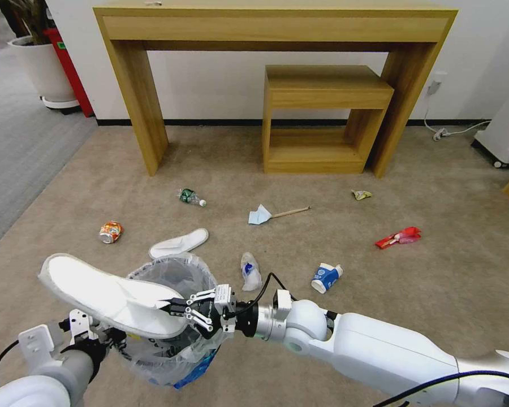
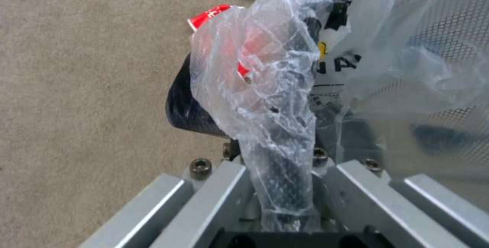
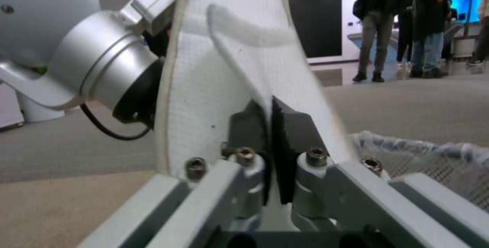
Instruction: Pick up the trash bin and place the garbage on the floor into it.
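- Right gripper (image 1: 172,308) is being clamped on a white slipper (image 1: 104,294), held over the trash bin (image 1: 175,282) mouth, likely for dropping in.
- Left gripper (image 2: 277,152) is being closed on the bin rim and liner, keeping the bin raised off the floor (image 1: 435,294).
- Second slipper (image 1: 179,243) is lying just beyond the bin.

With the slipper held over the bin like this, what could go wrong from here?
The slipper sticks out past the trash bin mouth, and the right gripper pinches just its edge, so it may catch on the rim or slide off onto the floor. The left gripper clamps the bin's rim through loose plastic, so the bin could slip.
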### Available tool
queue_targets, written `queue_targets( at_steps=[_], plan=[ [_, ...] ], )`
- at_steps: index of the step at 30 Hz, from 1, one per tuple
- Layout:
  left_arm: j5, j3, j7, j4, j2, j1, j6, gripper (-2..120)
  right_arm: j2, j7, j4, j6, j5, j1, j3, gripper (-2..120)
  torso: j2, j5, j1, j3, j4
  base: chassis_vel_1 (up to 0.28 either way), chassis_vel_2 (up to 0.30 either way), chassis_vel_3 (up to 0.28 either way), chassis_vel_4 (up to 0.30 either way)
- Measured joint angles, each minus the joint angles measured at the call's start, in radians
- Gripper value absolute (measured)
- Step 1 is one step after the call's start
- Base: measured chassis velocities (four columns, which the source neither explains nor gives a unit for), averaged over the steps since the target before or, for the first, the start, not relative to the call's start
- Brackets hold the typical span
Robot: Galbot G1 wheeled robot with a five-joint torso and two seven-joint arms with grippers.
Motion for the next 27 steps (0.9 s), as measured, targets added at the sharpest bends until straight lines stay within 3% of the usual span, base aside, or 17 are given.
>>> queue_targets(
  at_steps=[2, 3, 8, 15, 20, 24, 27],
  plan=[
    [-0.001, -0.001, 0.000, -0.002, 0.000, 0.001, 0.000, 1, 0.000, -0.003, -0.003, 0.000, -0.002, -0.002, -0.001, 14, 0.000, 0.0000, 0.000, 0.000, 0.0000, 0.000, 0.000, 0.000, 0.000],
    [-0.002, -0.002, 0.000, -0.004, 0.001, 0.002, 0.000, 1, 0.000, -0.005, -0.005, 0.000, -0.004, -0.004, -0.001, 24, 0.000, 0.0000, 0.000, 0.000, 0.0000, 0.000, 0.000, 0.000, 0.000],
    [-0.002, -0.003, 0.000, -0.008, 0.001, 0.003, 0.000, 1, 0.000, -0.014, -0.010, 0.000, -0.008, -0.007, -0.001, 36, 0.000, 0.0000, 0.000, 0.000, 0.0000, 0.000, 0.000, 0.000, 0.000],
    [-0.004, -0.003, 0.001, -0.009, 0.002, 0.000, 0.000, 1, 0.001, -0.024, -0.020, 0.005, -0.016, -0.009, -0.001, 66, 0.000, 0.0000, 0.000, 0.000, 0.0000, 0.000, 0.000, 0.000, 0.000],
    [-0.005, -0.003, 0.006, -0.005, 0.003, -0.001, 0.000, 1, -0.001, -0.027, -0.020, 0.007, -0.017, -0.007, 0.003, 79, 0.000, 0.0000, 0.000, 0.000, 0.0000, 0.000, 0.000, 0.000, 0.000],
    [-0.002, 0.000, 0.002, 0.007, 0.002, -0.005, 0.000, 1, -0.007, -0.020, -0.006, 0.007, -0.009, -0.010, 0.034, 97, 0.000, 0.0000, 0.000, 0.000, 0.0000, 0.000, 0.000, 0.000, 0.000],
    [-0.001, 0.000, 0.002, 0.015, 0.003, -0.010, 0.000, 1, -0.011, 0.005, 0.010, 0.002, -0.004, -0.013, 0.058, 100, 0.000, 0.0000, 0.000, 0.000, 0.0000, 0.000, 0.000, 0.000, 0.000]
  ],
)
